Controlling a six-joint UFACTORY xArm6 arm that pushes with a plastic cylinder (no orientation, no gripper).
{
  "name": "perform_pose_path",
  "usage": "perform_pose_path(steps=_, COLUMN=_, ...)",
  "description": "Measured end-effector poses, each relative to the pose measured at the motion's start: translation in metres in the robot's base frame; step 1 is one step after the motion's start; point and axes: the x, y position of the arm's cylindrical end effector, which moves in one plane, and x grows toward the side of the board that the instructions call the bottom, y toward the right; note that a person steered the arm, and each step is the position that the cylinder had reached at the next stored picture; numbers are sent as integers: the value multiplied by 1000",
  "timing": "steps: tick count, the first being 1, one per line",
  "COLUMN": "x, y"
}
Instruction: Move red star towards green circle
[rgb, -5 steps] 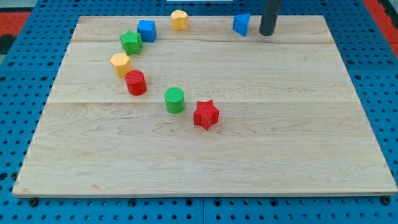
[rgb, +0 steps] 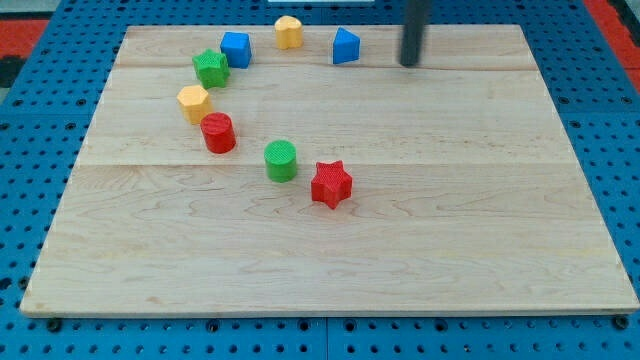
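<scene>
The red star (rgb: 331, 184) lies near the board's middle. The green circle (rgb: 281, 160) sits just up and left of it, nearly touching. My tip (rgb: 409, 63) is at the view's top, right of centre, far above the red star and to the right of the blue triangle (rgb: 345, 47).
A red cylinder (rgb: 217, 133), a yellow hexagon-like block (rgb: 193, 102), a green star (rgb: 211, 68), a blue cube (rgb: 236, 49) and a yellow block (rgb: 288, 32) curve along the upper left. The wooden board (rgb: 500, 250) lies on a blue pegboard.
The blue triangle has slid to the left along the top edge. My tip has moved a little to the left and slightly down.
</scene>
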Motion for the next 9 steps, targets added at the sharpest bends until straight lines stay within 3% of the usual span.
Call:
perform_pose_path(steps=1, x=128, y=40)
perform_pose_path(steps=2, x=220, y=12)
perform_pose_path(steps=3, x=226, y=-77)
perform_pose_path(steps=5, x=177, y=-140)
perform_pose_path(steps=8, x=124, y=-157)
perform_pose_path(steps=9, x=152, y=-138)
